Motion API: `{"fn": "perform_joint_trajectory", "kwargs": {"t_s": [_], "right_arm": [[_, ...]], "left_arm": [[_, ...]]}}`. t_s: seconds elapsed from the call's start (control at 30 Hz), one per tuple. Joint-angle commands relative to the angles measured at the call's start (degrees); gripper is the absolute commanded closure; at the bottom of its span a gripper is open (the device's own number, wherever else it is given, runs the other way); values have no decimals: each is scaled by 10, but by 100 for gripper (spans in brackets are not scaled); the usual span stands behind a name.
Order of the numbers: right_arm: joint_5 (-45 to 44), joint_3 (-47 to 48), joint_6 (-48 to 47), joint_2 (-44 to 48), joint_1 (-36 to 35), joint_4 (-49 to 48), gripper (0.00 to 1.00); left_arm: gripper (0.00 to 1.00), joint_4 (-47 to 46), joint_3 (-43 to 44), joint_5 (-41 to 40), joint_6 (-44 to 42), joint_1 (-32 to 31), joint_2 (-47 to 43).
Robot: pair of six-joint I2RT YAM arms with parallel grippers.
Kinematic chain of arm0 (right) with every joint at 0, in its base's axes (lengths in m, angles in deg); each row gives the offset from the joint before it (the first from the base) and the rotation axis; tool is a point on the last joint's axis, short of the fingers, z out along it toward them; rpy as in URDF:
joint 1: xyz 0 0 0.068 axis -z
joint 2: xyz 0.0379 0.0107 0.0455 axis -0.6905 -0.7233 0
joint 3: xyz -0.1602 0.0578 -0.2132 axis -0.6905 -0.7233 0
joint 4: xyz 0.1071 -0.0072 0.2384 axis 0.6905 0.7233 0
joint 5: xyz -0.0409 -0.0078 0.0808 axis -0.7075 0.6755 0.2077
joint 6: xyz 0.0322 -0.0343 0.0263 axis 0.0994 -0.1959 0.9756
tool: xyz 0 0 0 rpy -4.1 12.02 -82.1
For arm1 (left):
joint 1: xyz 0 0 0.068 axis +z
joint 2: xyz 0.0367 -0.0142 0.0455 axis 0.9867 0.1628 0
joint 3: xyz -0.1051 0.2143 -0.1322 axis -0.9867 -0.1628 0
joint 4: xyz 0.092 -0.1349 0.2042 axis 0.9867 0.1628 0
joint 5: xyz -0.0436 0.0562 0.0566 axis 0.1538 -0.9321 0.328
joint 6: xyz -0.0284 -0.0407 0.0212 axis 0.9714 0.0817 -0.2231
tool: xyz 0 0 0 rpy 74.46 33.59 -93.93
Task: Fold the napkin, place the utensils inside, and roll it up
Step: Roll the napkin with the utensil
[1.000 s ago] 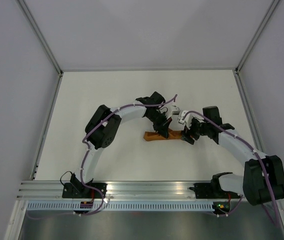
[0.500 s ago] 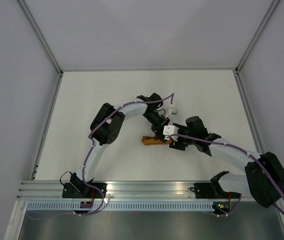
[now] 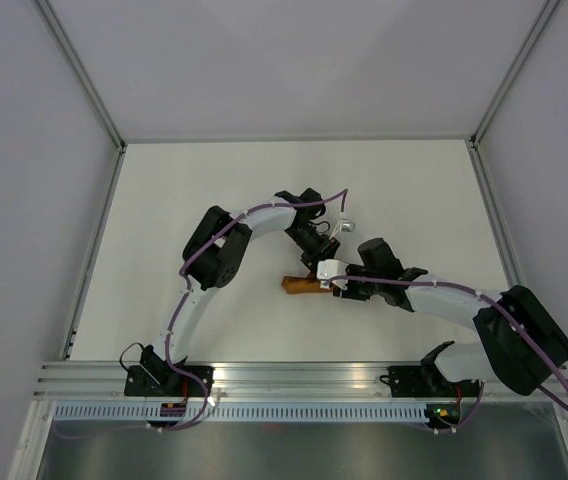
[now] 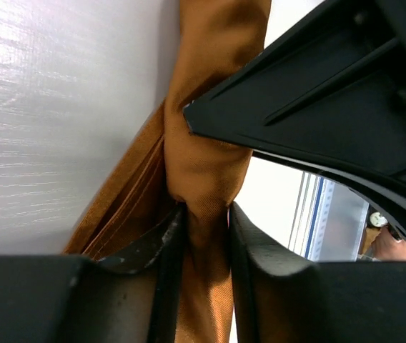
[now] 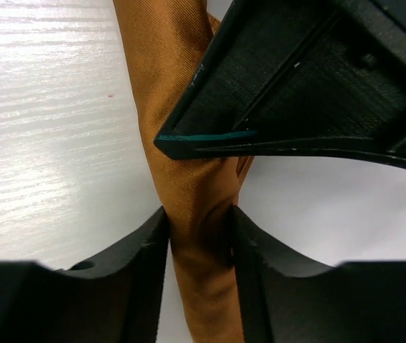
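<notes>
Left claw (image 4: pixel 204 214) and right claw (image 5: pixel 198 214) each pinch the rolled napkin (image 4: pixel 203 164); soft, limp cloth, probably best gripped mid-roll.

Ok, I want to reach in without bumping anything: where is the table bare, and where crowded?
Bare: the wide far strip of table up to the back wall; the left side beyond the left arm; the near patch between napkin and rail. Crowded: the middle, where left hand and right hand both straddle the napkin.
</notes>
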Motion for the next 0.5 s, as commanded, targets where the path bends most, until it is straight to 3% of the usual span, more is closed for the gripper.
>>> {"fn": "perform_joint_trajectory", "kwargs": {"t_s": [0.0,0.23,0.47], "right_arm": [[-13,9,-6,-14,-2,3,57],[-6,34,-6,-35,-3,68,71],[8,82,2,-79,-2,150,73]], "left_arm": [[63,2,13,-63,-1,-1,12],[58,-67,17,-86,47,15,-54],[57,-128,3,-150,111,53,-116]]}}
